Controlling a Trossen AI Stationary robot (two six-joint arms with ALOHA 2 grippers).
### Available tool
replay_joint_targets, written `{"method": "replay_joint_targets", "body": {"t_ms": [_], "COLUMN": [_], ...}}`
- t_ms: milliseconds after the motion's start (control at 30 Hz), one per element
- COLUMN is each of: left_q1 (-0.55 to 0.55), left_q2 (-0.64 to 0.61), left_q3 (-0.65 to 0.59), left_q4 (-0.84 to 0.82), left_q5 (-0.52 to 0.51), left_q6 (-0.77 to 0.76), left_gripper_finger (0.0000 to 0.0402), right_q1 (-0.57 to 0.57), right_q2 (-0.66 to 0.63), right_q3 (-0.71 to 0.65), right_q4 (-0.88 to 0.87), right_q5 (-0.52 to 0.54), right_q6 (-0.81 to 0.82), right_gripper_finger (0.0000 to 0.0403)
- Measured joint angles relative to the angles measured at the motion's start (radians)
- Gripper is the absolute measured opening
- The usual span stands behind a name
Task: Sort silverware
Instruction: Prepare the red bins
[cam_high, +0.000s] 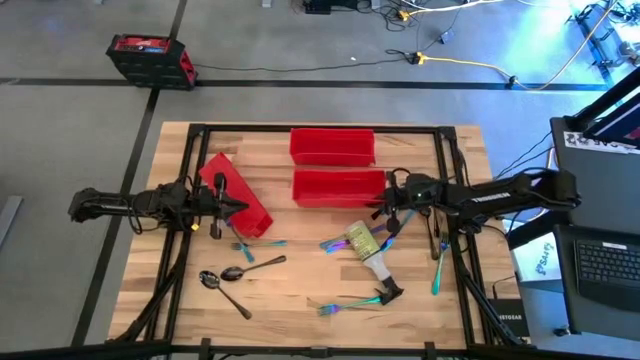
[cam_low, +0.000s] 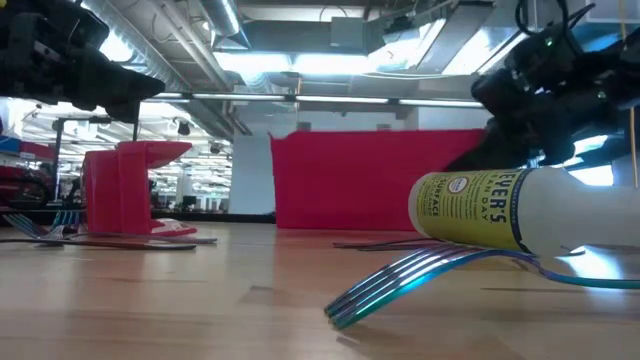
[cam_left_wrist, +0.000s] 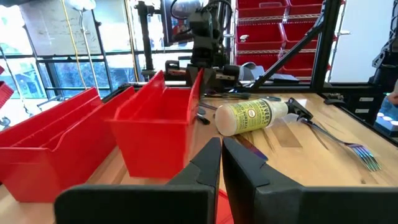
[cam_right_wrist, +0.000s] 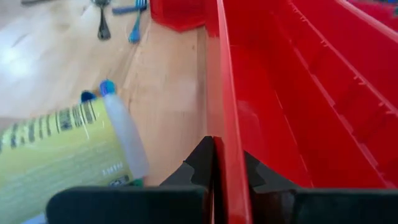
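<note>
The silverware lies loose on the wooden table: two spoons (cam_high: 222, 279) near the front left, forks (cam_high: 257, 244) beside them, another fork (cam_high: 348, 304) near the front and one (cam_high: 438, 270) under my right arm. My right gripper (cam_right_wrist: 225, 155) is shut on the nearer of two red bins (cam_high: 338, 187) at mid-table. My left gripper (cam_left_wrist: 221, 163) points level toward the right, shut with nothing between its fingers, above a third red bin (cam_high: 238, 198) that lies askew at the left. My right gripper pinches the bin's near long wall (cam_right_wrist: 219, 134) between its two fingers, at the bin's right end. The fingers come from the table's right, slanting a little downward, and lie along the wall, one inside the bin and one outside. The bin rests on the table.
A clear spray bottle with a yellow label (cam_high: 368, 245) lies on its side just in front of the held bin, close to my right gripper. The second mid-table bin (cam_high: 332, 145) stands behind it. A black metal frame (cam_high: 445, 160) runs round the table.
</note>
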Motion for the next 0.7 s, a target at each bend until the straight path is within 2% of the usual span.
{"method": "replay_joint_targets", "body": {"t_ms": [200, 467, 700], "left_q1": [0.000, 0.000, 0.000], "left_q2": [0.000, 0.000, 0.000], "left_q3": [0.000, 0.000, 0.000], "left_q4": [0.000, 0.000, 0.000], "left_q5": [0.000, 0.000, 0.000], "left_q6": [0.000, 0.000, 0.000], "left_gripper_finger": [0.0001, 0.0001, 0.0001], "right_q1": [0.000, 0.000, 0.000], "right_q2": [0.131, 0.287, 0.347], "right_q3": [0.017, 0.025, 0.045], "right_q4": [0.191, 0.287, 0.319], "right_q5": [-0.002, -0.013, 0.032], "right_q6": [-0.004, 0.020, 0.026], "right_gripper_finger": [0.0000, 0.0000, 0.0000]}}
